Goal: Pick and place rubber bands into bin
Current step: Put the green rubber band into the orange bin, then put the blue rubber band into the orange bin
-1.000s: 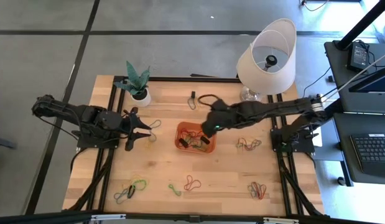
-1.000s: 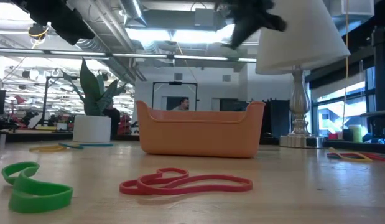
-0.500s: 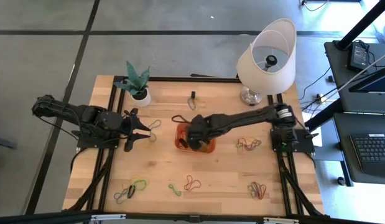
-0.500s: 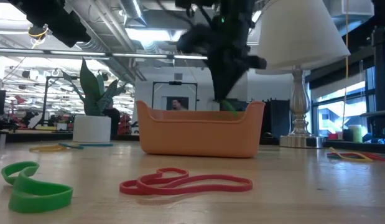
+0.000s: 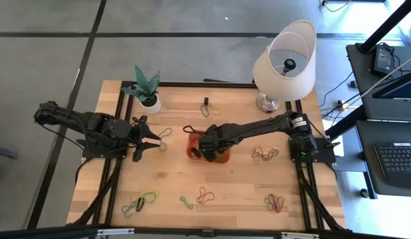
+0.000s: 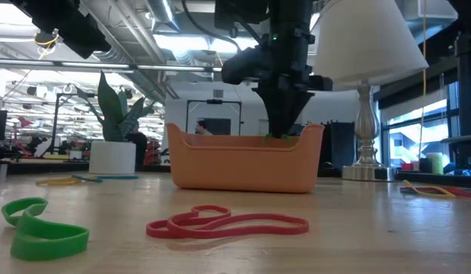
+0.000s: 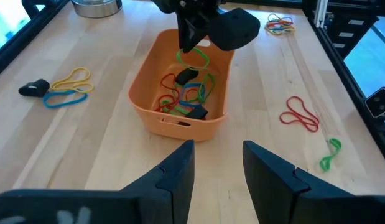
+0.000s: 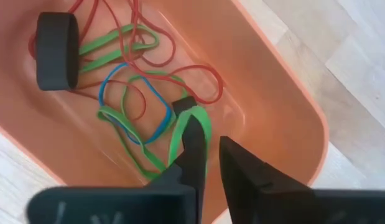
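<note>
The orange bin (image 5: 190,150) stands mid-table, with red, green and blue rubber bands (image 8: 127,93) and two black ones lying in it. My right gripper (image 5: 206,147) points down into the bin (image 6: 243,164), its fingers a narrow gap apart (image 8: 211,140), and a green rubber band (image 7: 192,57) hangs at their tips. My left gripper (image 5: 143,137) waits open left of the bin (image 7: 148,106), with nothing between its fingers (image 7: 218,162). More bands lie on the table: red (image 6: 227,223), green (image 6: 41,228) and a yellow and blue pair (image 5: 164,135). My right gripper has the green band looped around the tip of one finger (image 8: 193,134), with a strand (image 8: 204,121) on each side of that tip. The fingers come from above, pointing down. The band hangs slack as an open loop inside the bin, above the bands on its floor.
A white lamp (image 5: 285,63) stands at the far right and a potted plant (image 5: 149,101) at the far left. A small black object (image 5: 206,105) lies behind the bin. Band clusters lie near the front edge (image 5: 140,201) (image 5: 275,202) and right of the bin (image 5: 265,153).
My right gripper has come down from high over the bin's far right corner, moving toward the table's left and near side. It has tipped to point steeply down, and its tips now stand inside the bin. The green band went down with it.
</note>
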